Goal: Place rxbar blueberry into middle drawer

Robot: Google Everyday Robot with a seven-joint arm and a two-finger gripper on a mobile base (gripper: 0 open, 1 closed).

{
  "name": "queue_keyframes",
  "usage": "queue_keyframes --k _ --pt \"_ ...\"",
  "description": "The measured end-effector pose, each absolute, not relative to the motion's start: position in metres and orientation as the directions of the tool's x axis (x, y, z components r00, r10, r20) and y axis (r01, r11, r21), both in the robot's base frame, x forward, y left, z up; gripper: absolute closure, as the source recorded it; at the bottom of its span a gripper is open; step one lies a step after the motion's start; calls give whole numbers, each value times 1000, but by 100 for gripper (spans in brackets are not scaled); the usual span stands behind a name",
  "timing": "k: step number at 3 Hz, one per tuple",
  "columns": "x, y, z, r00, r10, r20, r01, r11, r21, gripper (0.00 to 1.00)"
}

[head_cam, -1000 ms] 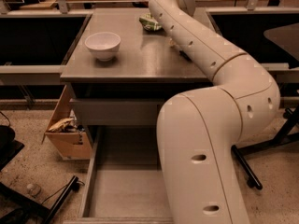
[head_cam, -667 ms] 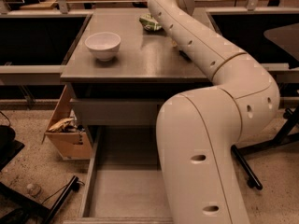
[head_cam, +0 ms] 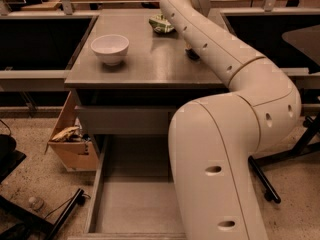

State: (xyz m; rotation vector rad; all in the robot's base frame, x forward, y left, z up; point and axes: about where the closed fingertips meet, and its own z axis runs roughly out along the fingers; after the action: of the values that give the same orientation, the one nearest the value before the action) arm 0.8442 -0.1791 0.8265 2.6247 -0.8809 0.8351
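The middle drawer [head_cam: 96, 194] is pulled out at the bottom of the view, and the part of its flat grey bottom that shows is bare. My white arm [head_cam: 225, 64] rises from the lower right, bends and reaches over the grey counter [head_cam: 145, 64] to its far right part. My gripper is hidden behind the forearm there. A small dark thing [head_cam: 192, 54] peeks out on the counter under the arm; I cannot tell whether it is the rxbar blueberry.
A white bowl [head_cam: 110, 48] stands on the counter's left. A green and white snack bag [head_cam: 161, 24] lies at the counter's far edge beside the arm. A light-brown cardboard box [head_cam: 70, 143] with crumpled paper stands on the floor at the cabinet's left. Black stands and cables lie on the floor.
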Motion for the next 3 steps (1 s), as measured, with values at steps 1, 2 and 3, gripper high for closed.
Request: queue_keyframes --k 1,2,3 --pt "844 -179 833 653 -473 591 -616 -786 51 100" --pt "845 -179 835 653 -473 592 -616 -786 51 100" --pt "836 -161 879 579 -432 692 -632 -774 46 100"
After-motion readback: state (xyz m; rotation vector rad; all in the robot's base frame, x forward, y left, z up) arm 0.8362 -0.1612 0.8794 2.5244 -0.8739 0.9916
